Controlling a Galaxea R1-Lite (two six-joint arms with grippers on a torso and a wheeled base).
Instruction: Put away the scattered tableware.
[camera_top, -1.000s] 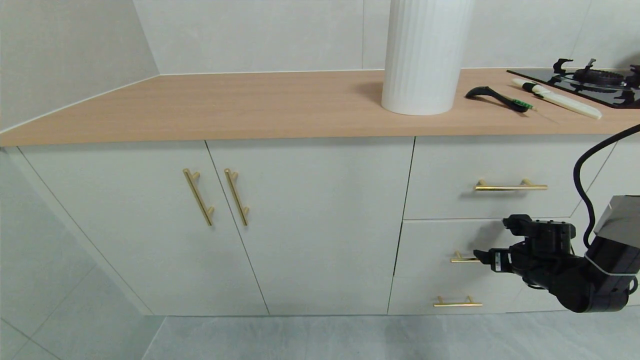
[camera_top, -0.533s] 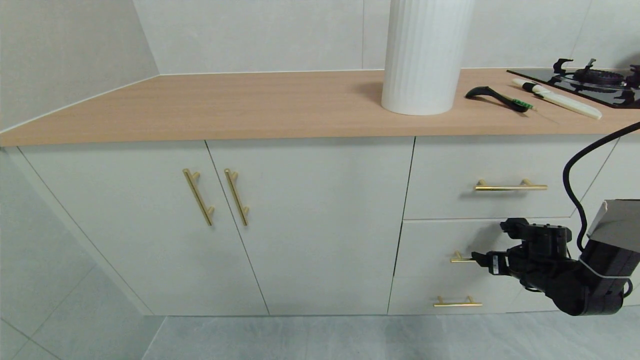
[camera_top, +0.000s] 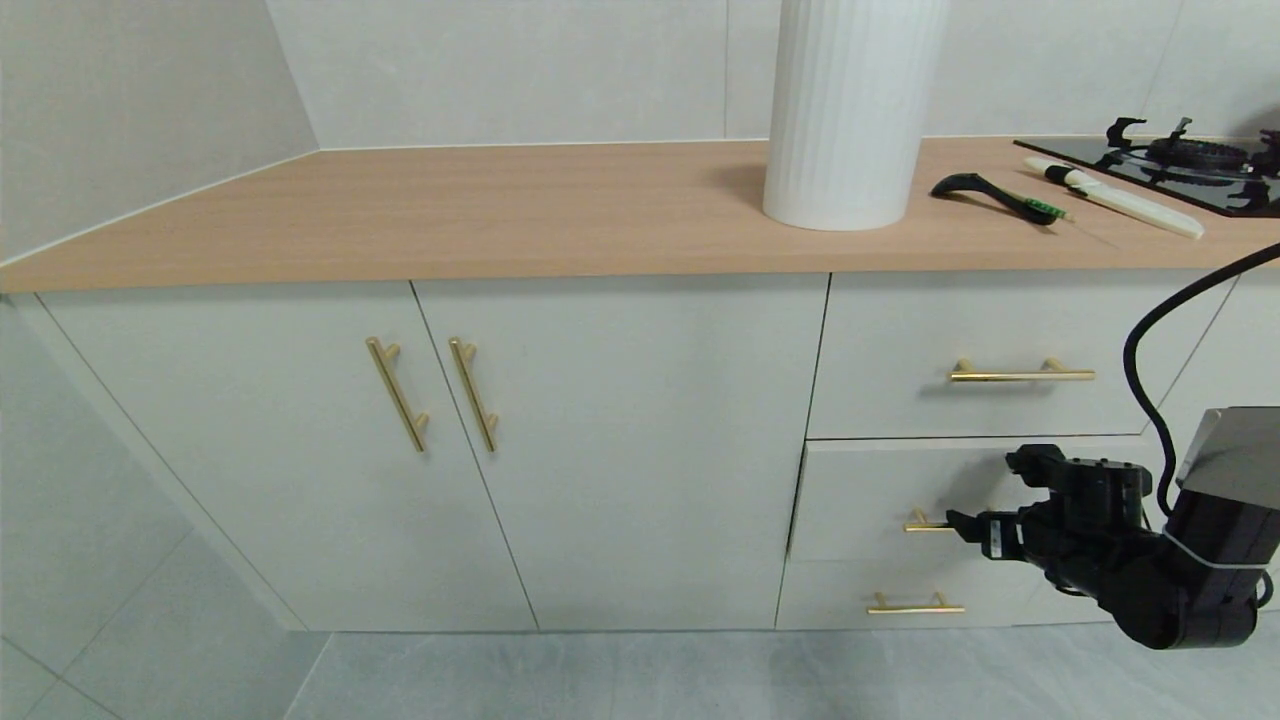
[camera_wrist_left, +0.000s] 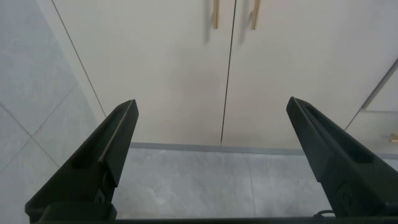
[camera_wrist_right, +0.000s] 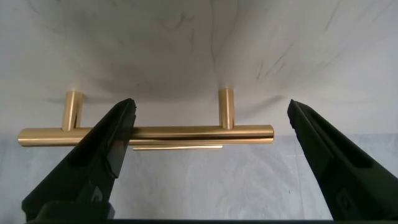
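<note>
A black-handled utensil (camera_top: 992, 194) and a white knife (camera_top: 1118, 200) lie on the wooden counter (camera_top: 500, 215) at the right, above the drawers. My right gripper (camera_top: 985, 490) stands open in front of the middle drawer (camera_top: 870, 490), over the right part of its gold handle (camera_top: 925, 523). In the right wrist view that handle (camera_wrist_right: 186, 132) runs across just beyond the right gripper (camera_wrist_right: 211, 155), with its fingers spread wide. The drawer front seems to stand out slightly. My left gripper (camera_wrist_left: 211, 162) hangs open above the floor, facing the double cabinet doors (camera_wrist_left: 227, 68).
A tall white ribbed cylinder (camera_top: 850, 110) stands on the counter beside the utensils. A black gas hob (camera_top: 1190, 165) is at the far right. There are a top drawer (camera_top: 1020, 375) and a bottom drawer (camera_top: 915, 605), and grey floor tiles (camera_top: 600, 680) in front.
My right gripper has sunk a little at the middle drawer's handle. The handle and drawer front have shifted slightly outward. The utensils on the counter have not moved.
</note>
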